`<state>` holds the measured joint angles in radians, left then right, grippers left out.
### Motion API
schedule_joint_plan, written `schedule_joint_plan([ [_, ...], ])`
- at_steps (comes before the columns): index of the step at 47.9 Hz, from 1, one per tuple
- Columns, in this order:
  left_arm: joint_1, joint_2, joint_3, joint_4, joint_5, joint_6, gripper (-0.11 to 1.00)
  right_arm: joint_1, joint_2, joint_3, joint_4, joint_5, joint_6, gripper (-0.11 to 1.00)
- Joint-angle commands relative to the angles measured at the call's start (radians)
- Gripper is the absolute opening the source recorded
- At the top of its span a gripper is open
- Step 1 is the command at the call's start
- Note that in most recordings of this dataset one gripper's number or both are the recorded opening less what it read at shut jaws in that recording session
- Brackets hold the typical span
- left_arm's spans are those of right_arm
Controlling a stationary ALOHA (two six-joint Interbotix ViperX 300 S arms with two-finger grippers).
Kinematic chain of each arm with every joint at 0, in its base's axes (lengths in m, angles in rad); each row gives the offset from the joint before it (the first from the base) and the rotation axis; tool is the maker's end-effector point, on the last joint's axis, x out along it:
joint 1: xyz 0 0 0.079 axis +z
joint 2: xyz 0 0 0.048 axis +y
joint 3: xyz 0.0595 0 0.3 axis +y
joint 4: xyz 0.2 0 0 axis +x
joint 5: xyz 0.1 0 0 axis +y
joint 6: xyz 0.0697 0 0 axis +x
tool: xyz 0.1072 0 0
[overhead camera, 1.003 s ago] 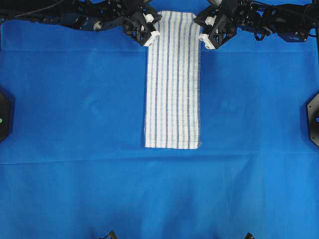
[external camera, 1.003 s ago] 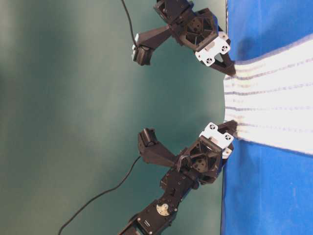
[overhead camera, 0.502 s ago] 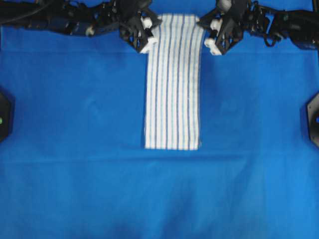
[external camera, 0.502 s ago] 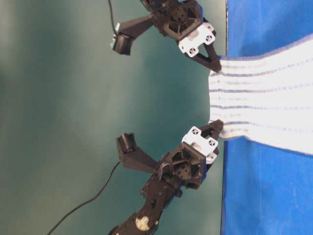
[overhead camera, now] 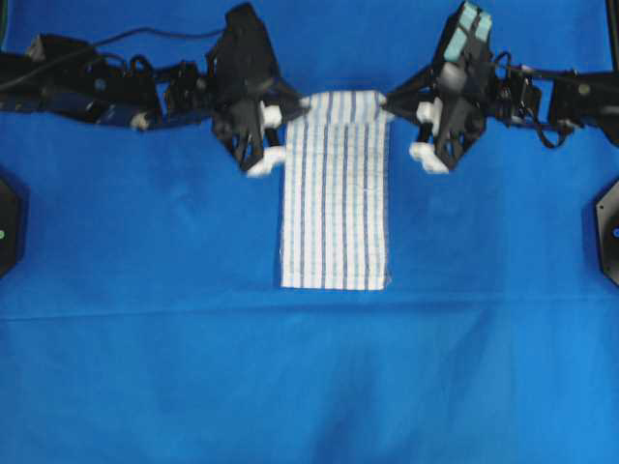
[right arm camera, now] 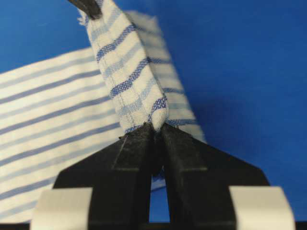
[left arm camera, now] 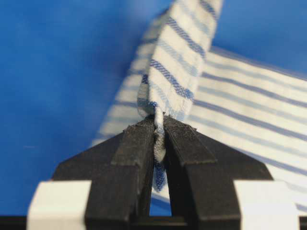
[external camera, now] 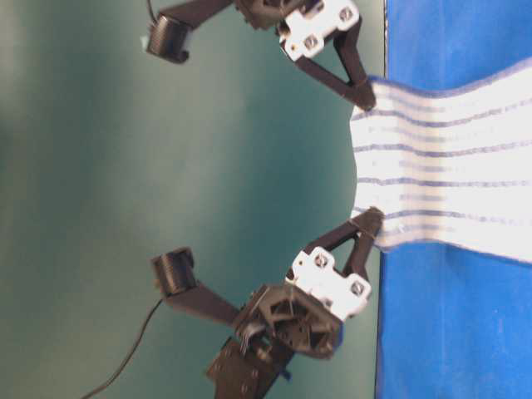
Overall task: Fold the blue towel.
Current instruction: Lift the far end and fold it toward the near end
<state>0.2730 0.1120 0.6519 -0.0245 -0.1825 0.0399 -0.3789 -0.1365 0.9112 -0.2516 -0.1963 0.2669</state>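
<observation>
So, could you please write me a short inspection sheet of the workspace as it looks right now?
Surface: large plain blue cloth covers the table, lightly creased.
Job's things: striped blue towel, a long narrow strip; near end flat on the cloth, far end lifted by its two corners.
Clutter: nothing seen.
Grippers: left gripper shut on the towel's far left corner; right gripper shut on the far right corner. Both wrist views show the hem pinched between the black fingers.
Cables: a black cable runs along the left arm; another hangs below an arm in the table-level view.
Surroundings: dark green backdrop; black fixtures at the left and right edges.
</observation>
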Motion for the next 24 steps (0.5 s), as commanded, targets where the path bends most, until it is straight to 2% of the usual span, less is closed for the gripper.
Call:
schedule_joint_plan([
  [1, -0.034, -0.037, 0.011, -0.002, -0.015, -0.003, 0.03, 0.037, -0.043, 0.008, 0.025, 0.017, 0.0, 0.08],
  [17, -0.187, -0.048, 0.063, -0.002, -0.015, -0.008, 0.03, 0.224, -0.048, 0.031, 0.107, 0.072, 0.002, 0.08],
  [24, -0.244, -0.04, 0.067, -0.003, -0.012, -0.018, 0.03, 0.276, -0.041, 0.029, 0.137, 0.072, 0.002, 0.08],
])
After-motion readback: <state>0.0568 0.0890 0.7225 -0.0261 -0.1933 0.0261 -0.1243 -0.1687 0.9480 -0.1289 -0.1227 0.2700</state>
